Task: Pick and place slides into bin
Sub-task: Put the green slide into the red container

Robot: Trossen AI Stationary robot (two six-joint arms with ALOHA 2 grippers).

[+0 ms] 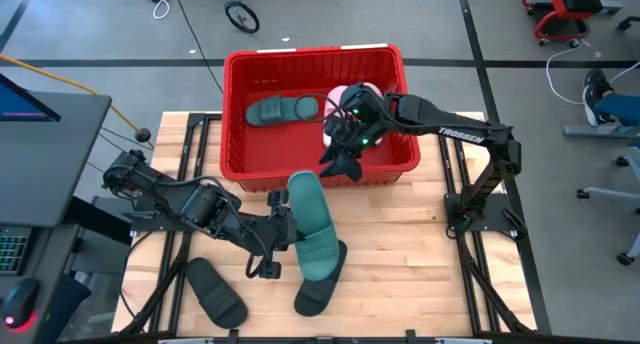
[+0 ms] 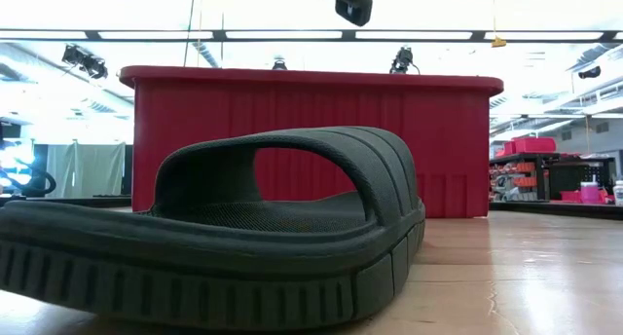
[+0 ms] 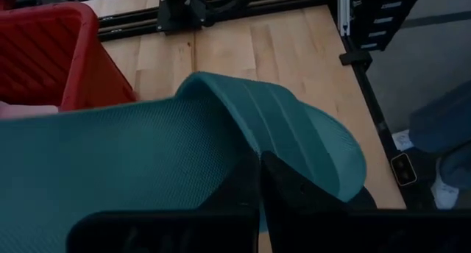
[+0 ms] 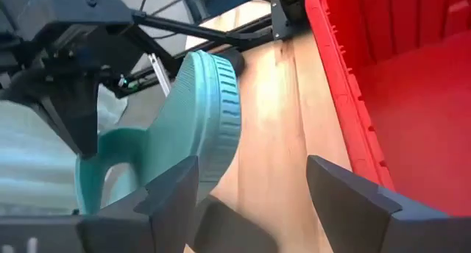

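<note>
While I look down from above, my left gripper (image 1: pixel 284 227) pinches a green slide (image 1: pixel 313 227) near the red bin (image 1: pixel 243 114). In the right wrist view, my right gripper (image 4: pixel 254 190) is wide open, empty, beside the bin's wall.

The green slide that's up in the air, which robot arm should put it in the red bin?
Right. The left gripper already holds that green slide, just in front of the bin. The right gripper is open and empty at the bin's front wall, ready to take it over.
</note>
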